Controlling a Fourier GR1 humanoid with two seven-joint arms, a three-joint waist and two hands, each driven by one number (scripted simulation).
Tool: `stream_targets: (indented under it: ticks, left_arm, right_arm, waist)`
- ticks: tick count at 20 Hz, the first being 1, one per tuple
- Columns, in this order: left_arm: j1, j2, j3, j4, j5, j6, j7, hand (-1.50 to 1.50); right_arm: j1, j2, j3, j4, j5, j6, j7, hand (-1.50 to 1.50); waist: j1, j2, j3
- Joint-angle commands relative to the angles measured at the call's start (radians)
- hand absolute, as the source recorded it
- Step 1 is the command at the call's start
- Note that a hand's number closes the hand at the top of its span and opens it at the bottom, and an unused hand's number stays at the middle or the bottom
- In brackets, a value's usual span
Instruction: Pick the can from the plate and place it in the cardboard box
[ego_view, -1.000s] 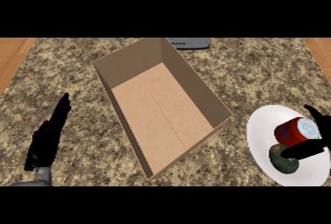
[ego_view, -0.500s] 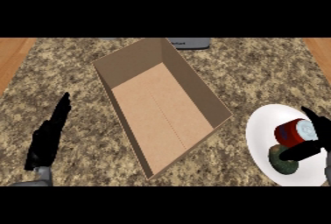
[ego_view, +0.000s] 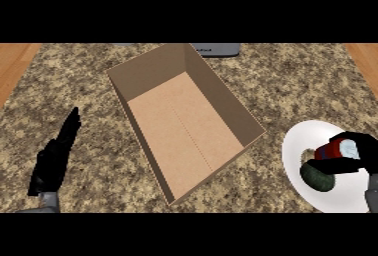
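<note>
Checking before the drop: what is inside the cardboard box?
The cardboard box shows only its bare floor; the nearer walls may hide a strip. The can sits on the plate, the right hand curled round it.

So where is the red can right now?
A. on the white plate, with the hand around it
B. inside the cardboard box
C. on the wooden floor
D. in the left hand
A: the can sits over the plate, with the right hand curled round it; nothing lies in the box.
</note>
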Motion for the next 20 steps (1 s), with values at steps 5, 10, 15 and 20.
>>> stream_targets:
  ticks: [5,10,15,20]
  left_arm:
    - [0.027,-0.03,-0.033,-0.008,-0.034,0.013,-0.011,0.0]
    - [0.009,-0.001,-0.008,-0.024,-0.01,-0.013,0.005,0.0]
    - [0.013,-0.02,-0.011,-0.061,-0.024,0.005,0.055,0.0]
    - [-0.009,-0.01,0.006,-0.005,-0.013,-0.022,0.025,0.0]
  right_arm:
    - [-0.022,-0.026,0.108,-0.058,0.174,-0.044,-0.049,1.5]
    - [0.059,0.031,0.357,-0.196,0.335,-0.077,-0.128,1.5]
    - [0.137,0.034,0.354,-0.311,0.392,-0.11,-0.119,1.5]
    - [0.126,0.014,0.325,-0.552,0.438,0.009,-0.014,1.5]
  waist:
    - [0.001,0.003,0.006]
    - [0.001,0.0,0.005]
    - [-0.005,0.001,0.006]
    - [-0.009,0.002,0.005]
